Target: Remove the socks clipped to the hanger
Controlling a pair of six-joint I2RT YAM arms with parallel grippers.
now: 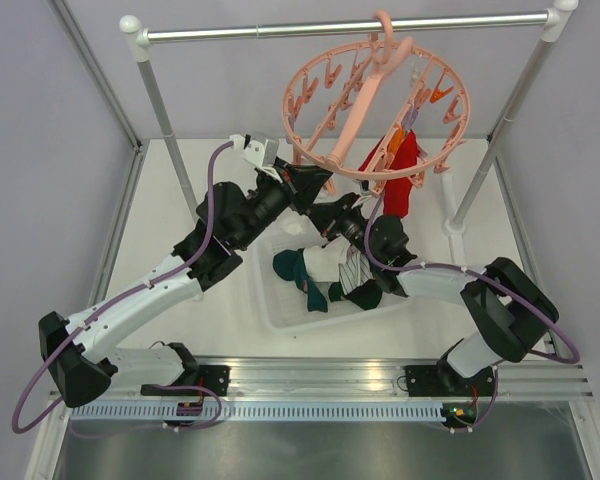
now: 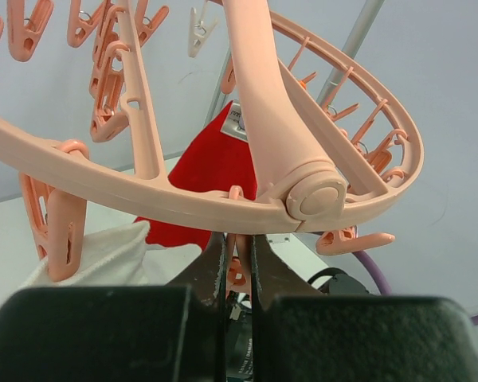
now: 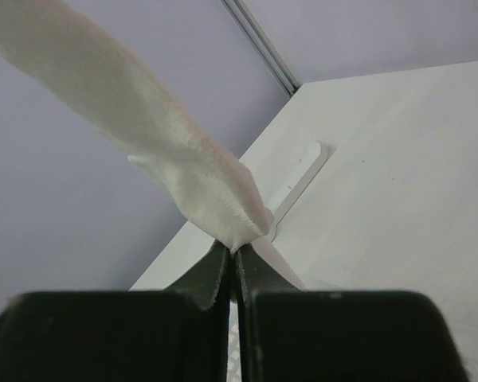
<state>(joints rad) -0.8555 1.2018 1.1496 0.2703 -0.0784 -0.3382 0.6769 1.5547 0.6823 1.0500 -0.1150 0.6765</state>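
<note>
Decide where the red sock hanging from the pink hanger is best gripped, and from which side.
Grip the red sock by its loose lower half, coming from the near side, under the ring of the hanger. Its top edge is clipped, so the fabric hangs free; a pinch across that flap could likely pull it straight down.

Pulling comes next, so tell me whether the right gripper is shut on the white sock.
Shut on it: the jaws of the right gripper meet, pinching the end of the white sock.
</note>
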